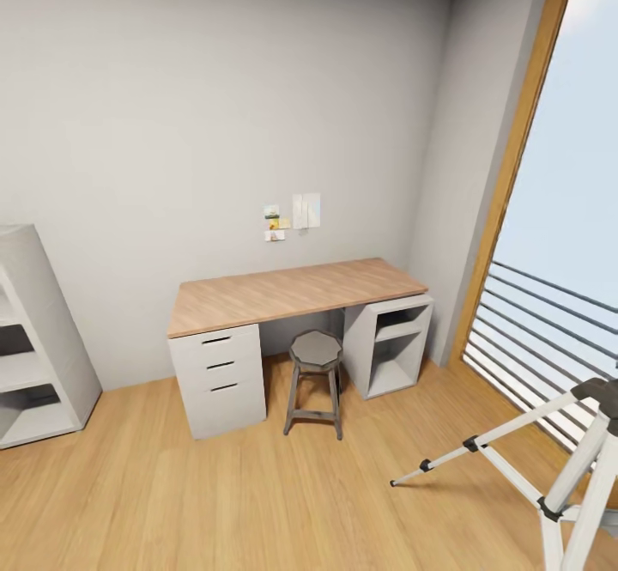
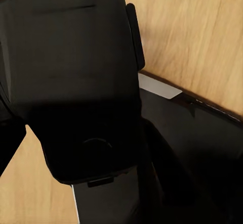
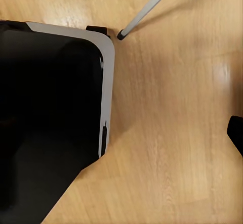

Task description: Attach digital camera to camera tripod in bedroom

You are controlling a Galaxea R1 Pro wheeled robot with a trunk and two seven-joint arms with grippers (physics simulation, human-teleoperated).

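From the head camera I look at a corner of the bedroom (image 1: 215,82) with white walls and a light wood floor (image 1: 172,502). Against the far wall stands a worktop (image 1: 292,292) of wood, with a white drawer unit (image 1: 219,378) under its left end and an open white shelf unit (image 1: 390,343) under its right end. A grey stool (image 1: 315,369) with four legs stands in front of it, between the two units. Some small notes and a white plate (image 1: 296,212) are fixed on the wall above. At the left edge I see a part of a white bookshelf (image 1: 39,339). On the right is the tall window with a wood frame (image 1: 515,154) and a railing of dark bars behind it.

The camera tripod (image 1: 558,459) is in the lower right corner of this view, near the window. Its silver-white legs with black joints are spread on the floor, and one leg reaches toward the middle of the room. Only a part of its dark grey head shows at the edge.

In the left wrist camera a big black boxy body (image 2: 71,77) is very close to the lens, above the floor and the robot's dark base (image 2: 192,148). I cannot tell if it is the digital camera, and I cannot tell the state of the left claw.

In the right wrist camera I see the base (image 3: 45,107) with its silver edge, and one tripod foot (image 3: 121,35) just beside its corner. The state of the right claw I cannot tell.
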